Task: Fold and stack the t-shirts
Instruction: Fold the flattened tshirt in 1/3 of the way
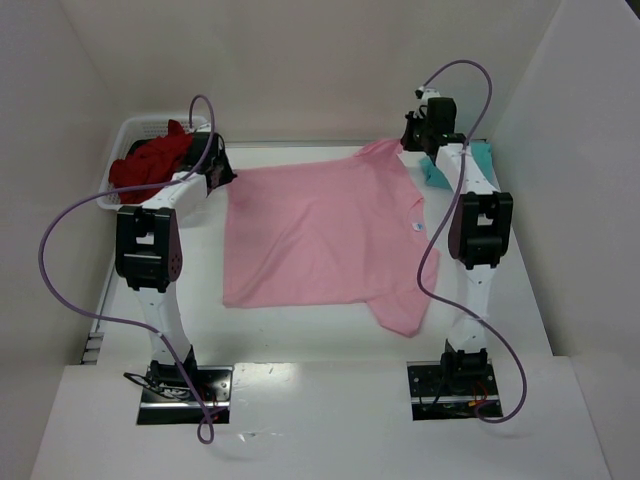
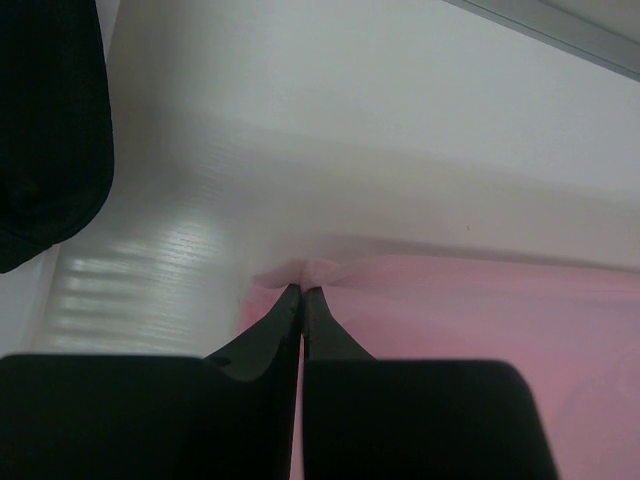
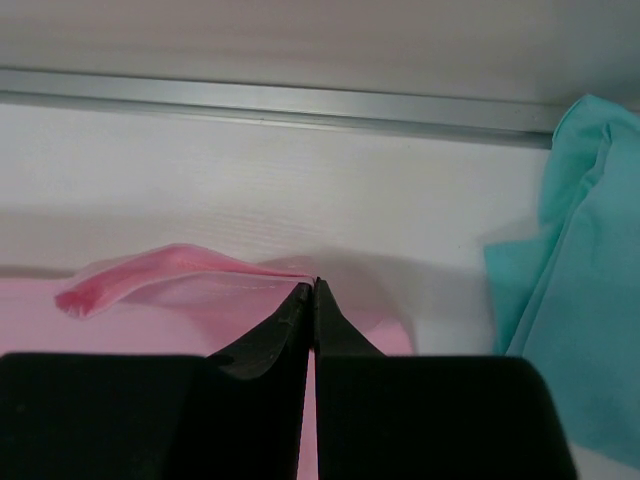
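- Both arms reach forward over the table [image 1: 330, 345]. The left gripper [image 1: 222, 176] is low at the far left corner of the pink shirt [image 1: 320, 230], and the right gripper [image 1: 415, 140] is at its far right sleeve.
- The left gripper's jaws are clenched on a small pucker of pink cloth. The right gripper's jaws are pinched on the sleeve's raised edge.
- Bare table runs along the near side. A basket [image 1: 135, 128] of dark red shirts [image 1: 150, 165] stands far left, and a teal shirt [image 1: 482, 156] lies just beside the right gripper.
- The pink shirt lies spread flat mid-table, collar to the right.
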Motion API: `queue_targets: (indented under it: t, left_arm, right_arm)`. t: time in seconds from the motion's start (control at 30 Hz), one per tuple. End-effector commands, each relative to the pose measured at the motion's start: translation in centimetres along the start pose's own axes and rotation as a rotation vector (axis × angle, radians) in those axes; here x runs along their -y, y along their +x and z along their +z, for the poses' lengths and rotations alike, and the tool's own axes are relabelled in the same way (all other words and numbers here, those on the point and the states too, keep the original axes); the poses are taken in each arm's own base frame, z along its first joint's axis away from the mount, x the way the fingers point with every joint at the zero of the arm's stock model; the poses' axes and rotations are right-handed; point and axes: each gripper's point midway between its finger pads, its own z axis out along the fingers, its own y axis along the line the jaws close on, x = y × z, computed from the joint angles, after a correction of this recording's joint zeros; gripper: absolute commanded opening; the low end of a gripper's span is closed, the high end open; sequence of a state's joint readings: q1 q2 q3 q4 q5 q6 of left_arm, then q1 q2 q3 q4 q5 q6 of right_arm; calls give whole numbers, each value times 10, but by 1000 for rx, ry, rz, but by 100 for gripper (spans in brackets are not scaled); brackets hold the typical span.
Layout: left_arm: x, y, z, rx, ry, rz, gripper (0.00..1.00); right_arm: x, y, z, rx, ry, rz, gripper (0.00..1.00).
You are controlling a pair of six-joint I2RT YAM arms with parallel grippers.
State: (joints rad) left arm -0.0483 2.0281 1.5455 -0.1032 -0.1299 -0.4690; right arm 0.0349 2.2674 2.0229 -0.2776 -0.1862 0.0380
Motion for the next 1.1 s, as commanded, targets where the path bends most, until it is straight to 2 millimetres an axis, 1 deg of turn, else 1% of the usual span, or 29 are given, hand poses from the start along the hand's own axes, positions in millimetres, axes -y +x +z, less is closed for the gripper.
queue_targets:
  t: [0.0, 0.03, 0.07, 0.1, 0.13, 0.17, 0.2, 0.23, 0.3, 0.33, 0.37, 0.4, 0.43, 0.47, 0.5, 0.57, 0.67, 0.7, 0.77, 0.8, 0.93, 1.0, 1.07]
  left_arm:
    - [7, -34, -11, 79, 33, 20, 0]
    - [10, -41, -17, 94, 40, 18, 0]
    - [8, -34, -18, 80, 43, 20, 0]
    - [9, -32, -21, 74, 52, 20, 0]
    - [9, -33, -27, 72, 52, 20, 0]
    - [8, -26, -28, 58, 54, 22, 0]
    - [5, -20, -31, 42, 50, 23, 0]
    - [3, -15, -36, 32, 49, 21, 0]
    - [1, -8, -46, 23, 53, 14, 0]
    - [0, -6, -50, 20, 52, 14, 0]
    - [-1, -5, -55, 17, 53, 14, 0]
    - [-1, 0, -57, 0, 57, 15, 0]
    - [-2, 2, -58, -10, 54, 17, 0]
    - [-2, 5, -62, -20, 59, 26, 0]
    - [-3, 9, -65, -33, 64, 34, 0]
    - [-3, 16, -73, -54, 77, 38, 0]
    - [-7, 27, -82, -79, 72, 39, 0]
    - [-9, 32, -81, -90, 68, 39, 0]
    - [-8, 31, -88, -87, 77, 39, 0]
    - [-11, 38, -90, -105, 72, 39, 0]
    - [-16, 55, -94, -149, 65, 41, 0]
    - [-17, 60, -95, -159, 64, 43, 0]
    - [-16, 69, -96, -176, 63, 40, 0]
  right_arm:
    - [-27, -58, -59, 148, -67, -55, 6]
    - [-29, -41, -61, 117, -82, -41, 6]
    - [-33, -52, -78, 147, -85, -47, 6]
    - [-37, -50, -86, 145, -100, -48, 6]
    - [-39, -39, -89, 127, -109, -36, 6]
    - [-44, -44, -101, 143, -122, -40, 6]
    - [-48, -45, -112, 152, -133, -35, 6]
    - [-50, -39, -119, 145, -141, -26, 6]
    - [-53, -20, -128, 114, -150, -12, 6]
    - [-54, -17, -133, 112, -151, -9, 6]
    - [-56, -19, -142, 125, -152, -4, 6]
    - [-56, -12, -145, 114, -151, -1, 6]
    - [-55, 3, -146, 87, -149, 6, 6]
    - [-55, 9, -150, 78, -147, 8, 6]
    - [-53, 22, -156, 58, -132, 14, 6]
    - [-52, 28, -164, 56, -123, 15, 6]
    - [-51, 58, -172, 8, -114, 27, 6]
    - [-48, 62, -170, 3, -102, 29, 6]
    - [-47, 67, -172, -1, -93, 39, 6]
    - [-46, 75, -173, -16, -90, 44, 6]
    - [-44, 86, -175, -35, -76, 58, 6]
    - [-38, 98, -174, -53, -46, 65, 6]
    - [-33, 101, -174, -53, -15, 71, 6]
